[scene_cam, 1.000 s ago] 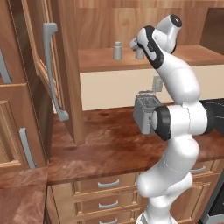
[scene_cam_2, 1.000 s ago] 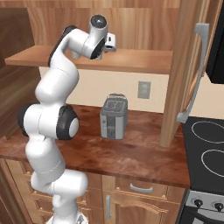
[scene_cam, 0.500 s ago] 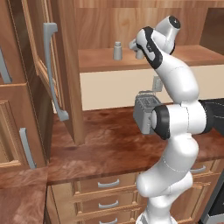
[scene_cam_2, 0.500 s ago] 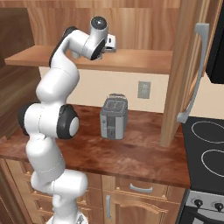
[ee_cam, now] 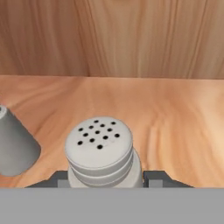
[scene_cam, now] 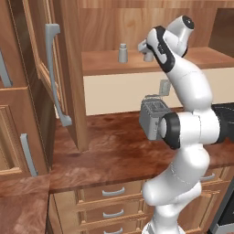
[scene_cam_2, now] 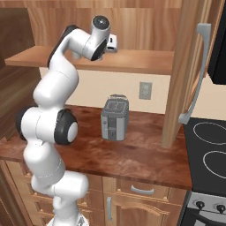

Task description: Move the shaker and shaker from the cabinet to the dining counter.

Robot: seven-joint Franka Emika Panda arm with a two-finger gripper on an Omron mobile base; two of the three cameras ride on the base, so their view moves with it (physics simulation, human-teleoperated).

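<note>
We have our hand (ee_cam: 105, 178) pinching the near shaker (ee_cam: 101, 151) high on its body; light, rigid, smooth-sided, likely slippery; the other shaker (scene_cam: 122, 53) stands left on the cabinet shelf (scene_cam: 109, 64)

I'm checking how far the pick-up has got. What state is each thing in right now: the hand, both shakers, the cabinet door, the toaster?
hand: closed on the nearer shaker, a finger at each side.
nearer shaker: upright on the cabinet shelf, gripped, not visibly lifted.
second shaker: upright on the shelf, free, apart from the first.
cabinet door: swung open.
toaster: upright on the worktop, slots empty.
</note>
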